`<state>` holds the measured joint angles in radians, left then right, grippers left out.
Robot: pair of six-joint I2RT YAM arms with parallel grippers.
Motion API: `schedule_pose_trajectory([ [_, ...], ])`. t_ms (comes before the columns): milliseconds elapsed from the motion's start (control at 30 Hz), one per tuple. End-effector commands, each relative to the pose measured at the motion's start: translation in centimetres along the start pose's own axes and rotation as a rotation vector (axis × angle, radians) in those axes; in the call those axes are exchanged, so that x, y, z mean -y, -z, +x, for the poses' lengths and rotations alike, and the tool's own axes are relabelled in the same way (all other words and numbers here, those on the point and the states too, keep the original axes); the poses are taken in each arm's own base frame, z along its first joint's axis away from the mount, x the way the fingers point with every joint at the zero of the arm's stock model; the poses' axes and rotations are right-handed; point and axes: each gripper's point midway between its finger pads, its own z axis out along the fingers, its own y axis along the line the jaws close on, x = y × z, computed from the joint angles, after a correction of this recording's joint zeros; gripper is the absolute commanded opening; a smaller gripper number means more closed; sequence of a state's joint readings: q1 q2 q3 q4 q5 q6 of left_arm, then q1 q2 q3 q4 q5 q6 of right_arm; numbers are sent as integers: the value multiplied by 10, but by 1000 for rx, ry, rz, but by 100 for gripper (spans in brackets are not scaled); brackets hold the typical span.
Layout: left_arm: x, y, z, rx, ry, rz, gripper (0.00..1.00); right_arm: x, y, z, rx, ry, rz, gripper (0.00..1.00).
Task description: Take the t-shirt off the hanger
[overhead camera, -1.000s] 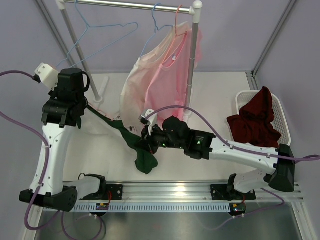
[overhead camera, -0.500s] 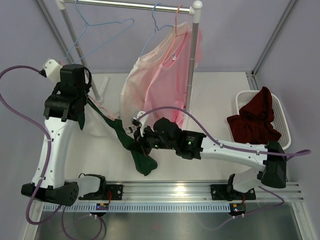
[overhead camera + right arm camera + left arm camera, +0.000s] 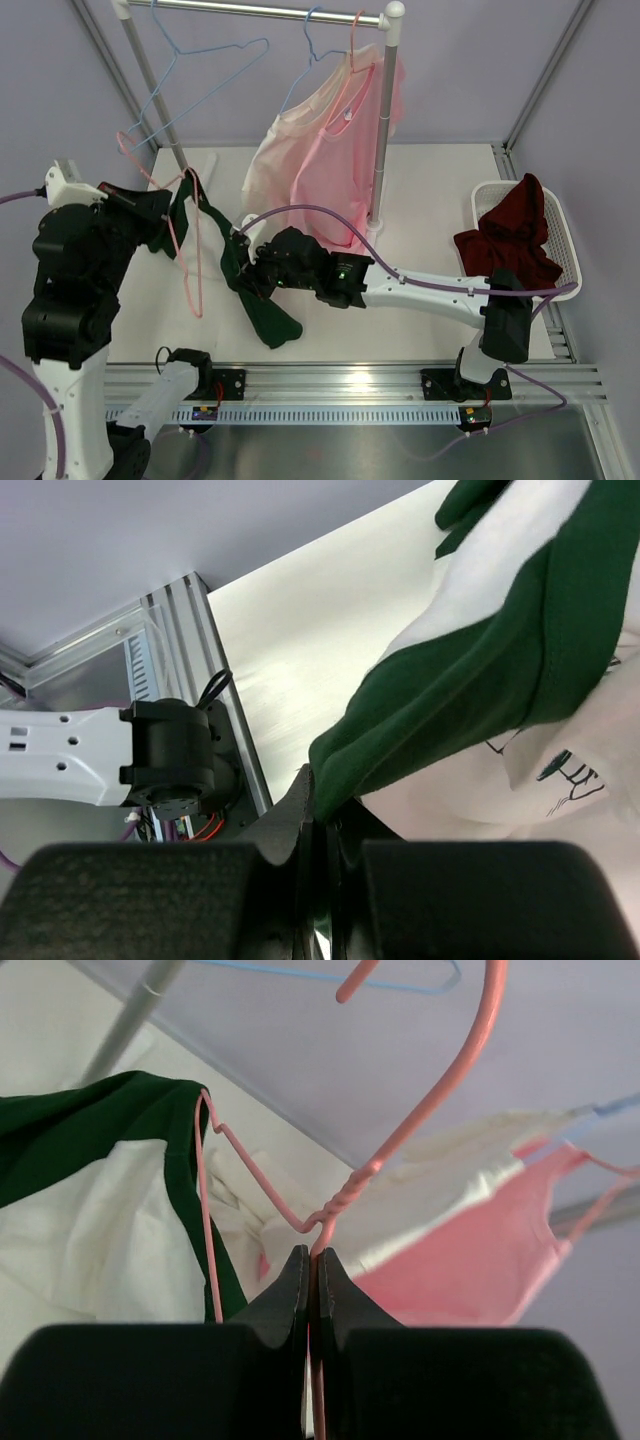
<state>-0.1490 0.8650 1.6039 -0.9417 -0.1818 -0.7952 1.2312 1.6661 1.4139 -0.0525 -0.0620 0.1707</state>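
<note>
Where t-shirt (image 3: 266, 312) hangs, white table (image 3: 430, 195), lilac walls (image 3: 480, 70).

Green-white t-shirt (image 3: 268, 318), seemingly half-off pink hanger (image 3: 340, 1200)

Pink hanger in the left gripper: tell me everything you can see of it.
A thin pink wire hanger with a twisted neck and an open hook that tilts up and to the left. The left gripper is shut on the wire just below the twist. One shoulder sits inside the green-and-white t-shirt; the rest of the frame is bare.

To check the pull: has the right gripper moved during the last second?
Yes. The right gripper, shut on the green t-shirt, has gone left, away from the rack's white upright.
</note>
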Motion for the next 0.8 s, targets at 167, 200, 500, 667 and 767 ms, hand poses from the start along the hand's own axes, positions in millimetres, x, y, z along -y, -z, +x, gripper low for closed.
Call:
schedule_pose_trajectory([
  [167,26,61,35,-201,-60,244,0,12,9,-34,91,24,45,0],
  [200,25,61,36,-201,-68,243,0,12,11,-32,87,25,46,0],
  [500,22,29,11,-37,-309,245,0,0,114,-55,119,-9,51,0],
  [667,27,5,-23,153,-423,229,0,-17,204,-96,146,23,44,0],
  [767,48,-6,-29,186,-496,310,0,-3,248,-128,224,28,162,0],
])
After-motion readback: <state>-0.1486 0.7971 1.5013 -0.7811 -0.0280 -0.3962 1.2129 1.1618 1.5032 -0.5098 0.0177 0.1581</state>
